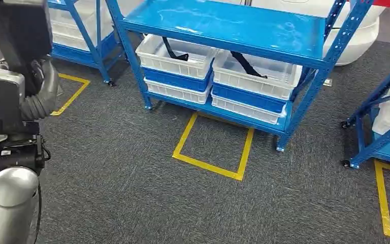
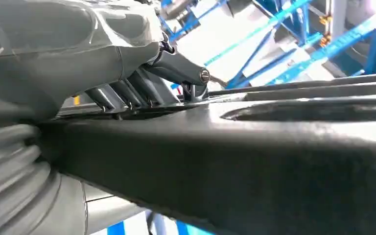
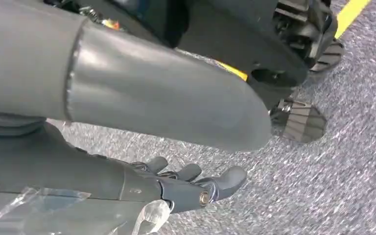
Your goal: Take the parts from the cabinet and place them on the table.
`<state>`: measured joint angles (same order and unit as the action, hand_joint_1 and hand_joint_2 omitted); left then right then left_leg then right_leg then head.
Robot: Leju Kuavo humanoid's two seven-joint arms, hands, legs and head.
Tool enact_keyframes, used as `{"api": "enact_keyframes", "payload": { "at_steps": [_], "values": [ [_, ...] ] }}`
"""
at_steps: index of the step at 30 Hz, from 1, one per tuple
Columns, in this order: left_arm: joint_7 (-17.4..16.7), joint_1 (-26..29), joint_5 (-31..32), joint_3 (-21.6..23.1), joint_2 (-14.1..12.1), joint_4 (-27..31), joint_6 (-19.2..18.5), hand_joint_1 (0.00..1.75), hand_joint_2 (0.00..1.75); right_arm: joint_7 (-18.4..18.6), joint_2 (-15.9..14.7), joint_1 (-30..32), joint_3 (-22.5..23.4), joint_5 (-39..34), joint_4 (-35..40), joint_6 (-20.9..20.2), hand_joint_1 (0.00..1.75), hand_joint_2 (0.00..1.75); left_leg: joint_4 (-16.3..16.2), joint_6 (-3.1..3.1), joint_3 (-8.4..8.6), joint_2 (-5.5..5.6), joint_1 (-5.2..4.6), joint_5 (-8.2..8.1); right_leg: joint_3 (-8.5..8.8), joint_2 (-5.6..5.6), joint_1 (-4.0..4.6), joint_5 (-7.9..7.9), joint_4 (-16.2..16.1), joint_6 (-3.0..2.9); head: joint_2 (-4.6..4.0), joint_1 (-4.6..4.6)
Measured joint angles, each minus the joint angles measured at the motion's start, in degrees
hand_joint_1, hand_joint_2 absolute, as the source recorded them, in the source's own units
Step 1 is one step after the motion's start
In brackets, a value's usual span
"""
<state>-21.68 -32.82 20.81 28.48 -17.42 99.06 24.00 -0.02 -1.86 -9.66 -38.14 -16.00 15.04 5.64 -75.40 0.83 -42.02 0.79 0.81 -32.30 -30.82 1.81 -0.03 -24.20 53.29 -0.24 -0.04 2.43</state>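
My left hand (image 2: 127, 63) grips a long black part (image 2: 235, 161) that runs across the left wrist view; its fingers wrap over the part's edge. In the head view that arm is raised at the far left, with the dark part (image 1: 18, 28) above the ribbed wrist cover (image 1: 43, 94). My right hand (image 3: 186, 188) hangs over the grey carpet, fingers apart and holding nothing. Ahead, the blue cabinet (image 1: 218, 25) carries two white bins on its lower shelf. The left bin (image 1: 155, 58) holds a black part (image 1: 174, 52), and the right bin (image 1: 274, 81) holds another (image 1: 246, 65).
Blue and white bins are stacked under the two white ones. A yellow tape rectangle (image 1: 213, 168) marks the carpet in front of the cabinet. Another blue rack on castors (image 1: 381, 132) stands at the right, and a third (image 1: 89, 48) at the back left.
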Motion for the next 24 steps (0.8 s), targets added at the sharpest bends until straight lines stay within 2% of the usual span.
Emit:
{"api": "enact_keyframes", "payload": {
  "at_steps": [1, 3, 4, 5, 6, 7, 9, 10, 11, 12, 13, 14, 16, 17, 18, 19, 20, 21, 22, 23, 24],
  "values": [
    [0.00, 0.00, 0.00, 0.00, 0.00, -0.02, 0.00, 1.75, 1.75, 0.02, 0.00, -0.07, -0.02, -0.02, 0.00, 0.09, 0.00, 0.00, 0.50, 0.07, 0.35, -0.05, 0.06, 0.55, 0.00, 0.52, 0.00, 0.01, 0.00, 0.00, 0.00, 0.00],
    [0.00, -0.08, -0.02, -0.02, 0.00, -0.02, 0.00, 1.75, 1.75, 0.00, 0.00, -0.32, -0.02, -0.02, 0.00, 0.13, 0.00, 0.00, 9.93, 0.04, 5.49, -0.58, 0.08, 4.95, 0.04, 1.79, 0.05, 0.01, 0.03, 0.02, 0.00, 0.00],
    [0.02, -0.19, -0.06, -0.07, 0.00, -0.02, 0.00, 1.75, 1.75, -0.02, 0.00, -0.44, 0.00, -0.02, 0.00, 0.15, 0.00, 0.00, 16.49, -0.06, 9.07, -1.34, 0.07, 7.45, 0.07, 2.38, 0.05, -0.02, 0.10, 0.08, 0.00, 0.00],
    [0.07, -0.30, -0.06, -0.09, 0.00, -0.02, 0.00, 1.75, 1.75, -0.07, 0.02, -0.52, 0.00, -0.02, 0.02, 0.20, 0.00, 0.00, 20.22, -0.17, 11.20, -2.25, 0.03, 8.76, 0.07, 2.73, 0.07, -0.06, 0.16, 0.14, 0.00, 0.00],
    [0.11, -0.48, -0.11, -0.11, 0.00, -0.02, 0.00, 1.75, 1.75, -0.07, -0.13, -0.57, 0.00, -0.02, 0.00, 0.39, 0.00, 0.00, 22.38, -0.79, 12.00, -4.53, -0.68, 8.31, -0.05, 3.28, 0.66, -0.03, 0.17, 0.49, 0.00, -0.02],
    [0.11, -0.76, -0.20, -0.11, 0.00, -0.04, -0.02, 1.75, 1.75, -0.09, -0.11, -0.65, -0.02, -0.02, 0.02, 0.44, 0.00, 0.00, 22.57, -1.12, 11.67, -3.66, -0.63, 8.80, -0.19, 3.73, 0.63, -0.12, 0.38, 0.71, 0.00, -0.04],
    [0.13, -0.80, -0.37, -0.20, -0.07, -0.04, -0.02, 1.75, 1.75, -0.04, -0.15, -0.64, -0.02, -0.02, 0.02, 0.57, 0.00, 0.00, 22.28, -1.47, 11.19, -2.69, -0.73, 8.92, -0.16, 4.52, 0.60, 0.07, 0.22, 1.07, 0.00, -0.07],
    [0.13, -0.81, -0.52, -0.22, -0.09, -0.04, -0.02, 1.75, 1.75, -0.09, -0.09, -0.80, -0.02, -0.02, 0.02, 0.61, 0.00, 0.00, 22.61, -2.06, 11.05, -1.97, -0.51, 9.34, -0.15, 5.04, 0.66, 0.05, 0.39, 1.47, 0.00, -0.11],
    [0.13, -0.81, -0.63, -0.26, -0.09, -0.04, -0.02, 1.75, 1.75, -0.11, -0.13, -0.74, -0.02, -0.02, 0.02, 0.61, 0.00, 0.00, 22.68, -2.40, 11.21, -1.52, -0.13, 9.60, -0.66, 2.95, 0.17, -1.14, 1.51, 2.08, 0.00, -0.09],
    [0.17, -0.97, -0.68, -0.33, -0.09, -0.02, -0.09, 1.75, 1.75, -0.18, -0.15, -0.61, -0.04, -0.02, 0.02, 0.61, 0.00, 0.00, 22.68, -2.67, 11.06, -0.99, -0.14, 9.75, -1.75, 0.41, 0.14, -3.43, 4.48, 2.23, 0.00, -0.22],
    [0.26, -1.00, -0.72, -0.33, -0.09, -0.04, -0.11, 1.75, 1.75, -0.17, -0.15, -0.49, -0.07, 0.06, 0.02, 0.72, 0.00, 0.00, 22.65, -3.04, 11.00, -0.58, -0.13, 10.00, -3.65, -0.77, -0.01, -6.07, 9.07, 2.34, 0.00, -0.20],
    [0.39, -1.00, -0.81, -0.28, -0.09, -0.04, -0.17, 1.75, 1.75, -0.13, -0.15, -0.30, -0.09, 0.31, 0.02, 0.77, 0.00, 0.00, 22.65, -3.10, 10.76, 0.00, -0.14, 10.05, -6.05, -1.36, -0.03, -8.51, 14.59, 2.47, 0.00, -0.22],
    [0.72, -0.90, -0.83, -0.07, -0.09, -0.04, -0.22, 1.75, 1.75, -0.04, -0.13, -0.09, -0.15, 0.48, 0.02, 0.76, 0.00, 0.00, 22.61, -3.24, 10.47, 1.37, -0.20, 10.24, -9.35, -1.50, -0.06, -10.40, 21.42, 2.58, 0.00, -0.22],
    [0.85, -0.88, -0.83, -0.04, -0.09, -0.07, -0.33, 1.75, 1.75, 0.02, -0.13, -0.07, -0.18, 0.59, 0.02, 0.79, 0.00, 0.00, 22.60, -3.20, 10.43, 2.20, -0.20, 10.33, -9.19, -1.52, -0.06, -9.35, 20.75, 2.47, 0.00, -0.24],
    [1.01, -0.88, -0.81, -0.04, -0.09, -0.07, -0.44, 1.75, 1.75, 0.13, -0.13, -0.07, -0.20, 0.81, 0.02, 0.79, 0.00, 0.00, 22.60, -3.14, 10.45, 2.96, -0.20, 10.36, -7.58, -1.62, -0.06, -7.19, 17.48, 2.33, 0.00, -0.24],
    [1.09, -0.91, -0.81, -0.04, -0.09, -0.07, -0.61, 1.75, 1.75, 0.20, -0.13, -0.07, -0.20, 0.96, 0.02, 0.81, 0.00, 0.00, 22.59, -3.09, 10.50, 3.70, -0.20, 10.40, -5.22, -2.07, -0.06, -4.58, 12.58, 2.07, 0.00, -0.24],
    [1.14, -0.94, -0.81, -0.02, -0.07, -0.07, -0.81, 1.75, 1.75, 0.20, -0.13, -0.06, -0.20, 0.94, 0.02, 0.81, 0.00, 0.00, 22.59, -3.01, 10.58, 4.51, -0.21, 10.44, -2.04, -3.51, -0.04, -1.49, 5.99, 1.64, 0.00, -0.24],
    [1.14, -0.95, -0.85, 0.02, -0.02, -0.09, -0.85, 1.75, 1.75, 0.22, -0.34, 0.18, -0.20, 0.86, 0.00, 0.85, 0.00, 0.00, 22.59, -2.86, 10.40, 5.02, 0.18, 10.53, -0.09, -8.06, -0.15, -0.15, 1.15, 1.09, 0.00, -0.22],
    [1.14, -1.09, -0.94, 0.06, -0.04, -0.13, -0.85, 1.75, 1.75, 0.22, -0.53, 0.22, -0.20, 0.79, 0.00, 0.96, 0.00, 0.00, 22.46, -2.50, 9.90, 5.83, -0.10, 10.65, 0.33, -8.57, -0.33, -0.34, 0.28, 1.02, 0.00, -0.15],
    [1.18, -1.04, -1.03, 0.15, -0.04, -0.22, -0.92, 1.75, 1.75, 0.20, -0.46, 0.23, -0.20, 0.63, 0.00, 0.96, 0.00, 0.00, 22.32, -2.25, 9.53, 6.27, 0.19, 10.80, 0.28, -7.90, -0.05, -0.29, 0.13, 1.12, 0.00, -0.20],
    [1.12, -0.82, -1.07, 0.22, -0.04, -0.35, -1.09, 1.75, 1.75, 0.20, -0.39, 0.14, -0.17, 0.50, 0.00, 0.92, 0.00, 0.00, 22.47, -1.70, 9.21, 7.31, 0.69, 11.12, 0.24, -7.05, 0.26, -0.28, 0.21, 1.07, 0.00, -0.24]
  ]
}}
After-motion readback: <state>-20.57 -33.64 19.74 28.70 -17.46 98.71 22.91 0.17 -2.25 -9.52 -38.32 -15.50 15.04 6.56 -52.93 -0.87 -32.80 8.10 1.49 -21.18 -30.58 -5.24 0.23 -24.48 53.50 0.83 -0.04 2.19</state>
